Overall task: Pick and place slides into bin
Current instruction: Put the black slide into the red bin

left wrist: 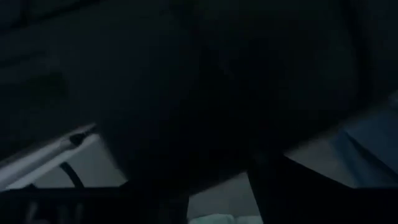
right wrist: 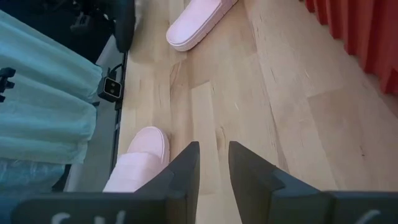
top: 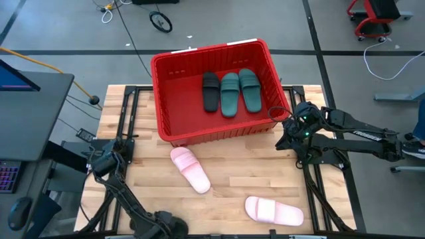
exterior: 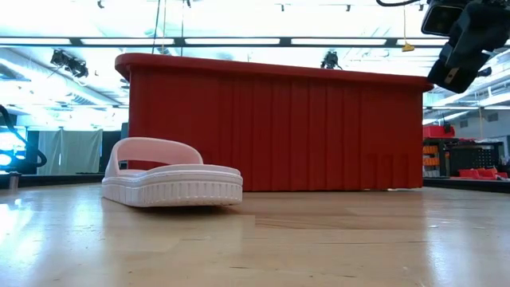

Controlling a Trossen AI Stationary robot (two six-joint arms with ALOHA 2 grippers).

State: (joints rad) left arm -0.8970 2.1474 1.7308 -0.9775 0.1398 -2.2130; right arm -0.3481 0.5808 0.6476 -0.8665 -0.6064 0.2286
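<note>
The right end effector (top: pixel 287 130) hangs empty just beside the right near corner of the large red ribbed plastic bin (top: pixel 174 136), its fingers (right wrist: pixel 184 171) parted by a narrow gap. One black and two dark green rubber slides (top: pixel 230 93) lie inside. Two pale pink rubber slides (top: pixel 190 170) remain on the wooden tabletop (top: pixel 232 176). Held so close, it could clip the rim. The left end effector, moving at the near edge, cannot be judged.

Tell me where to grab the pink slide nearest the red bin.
Grip the wide strap of the pink slide, coming from above. It lies sole-down on the table, and the low view shows the strap arching clear of the footbed, leaving room for one of the fingers underneath.
</note>
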